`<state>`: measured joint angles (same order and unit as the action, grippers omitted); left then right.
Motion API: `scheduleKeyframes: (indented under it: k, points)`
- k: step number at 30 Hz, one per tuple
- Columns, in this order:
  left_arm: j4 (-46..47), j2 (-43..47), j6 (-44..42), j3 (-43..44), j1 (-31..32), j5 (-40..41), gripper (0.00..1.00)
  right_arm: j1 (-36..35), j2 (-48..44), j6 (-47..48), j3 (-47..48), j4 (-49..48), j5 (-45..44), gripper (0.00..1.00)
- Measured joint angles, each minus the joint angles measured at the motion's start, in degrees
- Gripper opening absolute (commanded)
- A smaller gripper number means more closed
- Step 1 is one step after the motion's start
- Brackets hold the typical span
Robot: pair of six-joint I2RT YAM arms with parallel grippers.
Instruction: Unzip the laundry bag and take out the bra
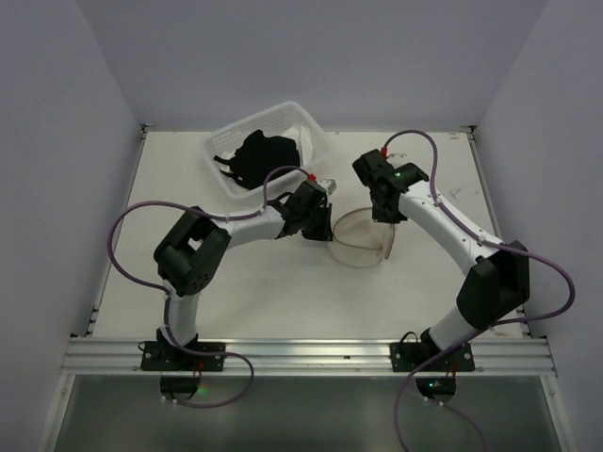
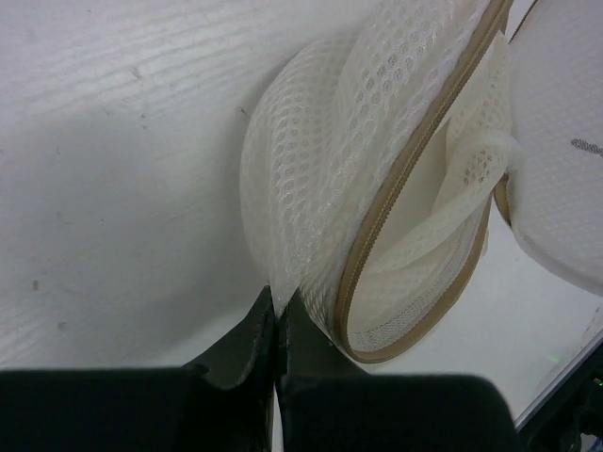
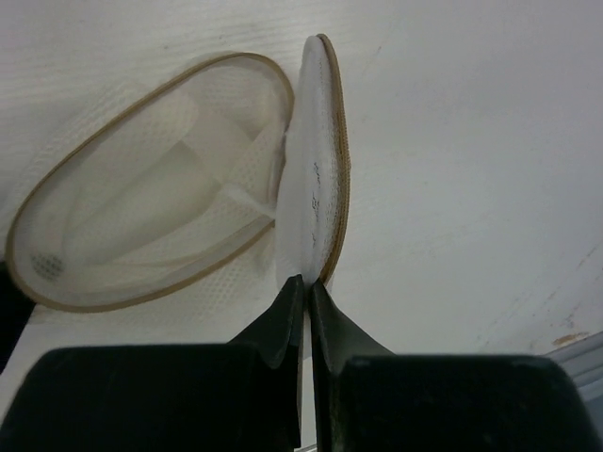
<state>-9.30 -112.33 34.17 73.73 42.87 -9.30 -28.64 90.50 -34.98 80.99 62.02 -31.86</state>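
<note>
The laundry bag lies unzipped mid-table, a round white mesh pouch with tan trim. My left gripper is shut on the mesh side wall at the bag's left edge. My right gripper is shut on the rim of the opened flat lid and holds it upright beside the open body. Only white mesh shows inside the bag. The black bra lies in the white basket at the back, left of centre. In the top view the left gripper and right gripper flank the bag.
The rectangular white plastic basket stands behind the left arm's wrist, close to the back wall. Walls close in the table on the left, right and back. A metal rail runs along the near edge at the arm bases.
</note>
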Motion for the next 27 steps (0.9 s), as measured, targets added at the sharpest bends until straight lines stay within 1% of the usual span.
scheduleKeyframes:
  k: [3,6,10,14,17,21,23,24,25,27]
  points:
    - [0.9,-0.5,1.2,-0.5,0.4,-1.2,0.00,-0.8,0.2,0.8,0.0,-1.7,3.4,0.00]
    - [2.4,-0.5,2.2,-1.6,0.4,-1.9,0.00,-1.2,0.2,1.3,-0.3,-5.6,8.6,0.00]
    - [5.6,-0.5,3.5,-4.2,0.4,-2.6,0.00,-1.2,0.8,1.6,-2.7,-14.0,17.0,0.00]
    - [8.5,-0.5,4.8,-7.5,0.4,-2.8,0.00,-1.2,4.0,1.2,-7.3,-23.9,25.2,0.02]
    - [10.6,0.2,5.6,-9.2,0.4,-3.0,0.00,-1.2,6.8,0.4,-11.0,-29.9,29.6,0.06]
    - [12.2,1.4,5.8,-11.5,0.4,-2.9,0.00,-1.3,9.3,-0.9,-15.1,-37.2,33.7,0.15]
    - [12.7,2.1,5.8,-12.6,0.4,-2.8,0.06,-1.3,10.3,-1.5,-16.4,-40.3,35.3,0.19]
    - [12.7,2.4,5.9,-13.1,0.3,-2.6,0.11,-1.3,10.7,-1.7,-16.9,-41.7,36.0,0.21]
    - [12.8,2.8,6.1,-13.6,0.3,-2.3,0.15,-1.3,11.1,-2.0,-17.3,-42.8,36.5,0.28]
    - [12.8,3.5,6.8,-14.3,0.2,-1.6,0.22,-1.3,11.6,-2.5,-18.4,-45.4,37.8,0.34]
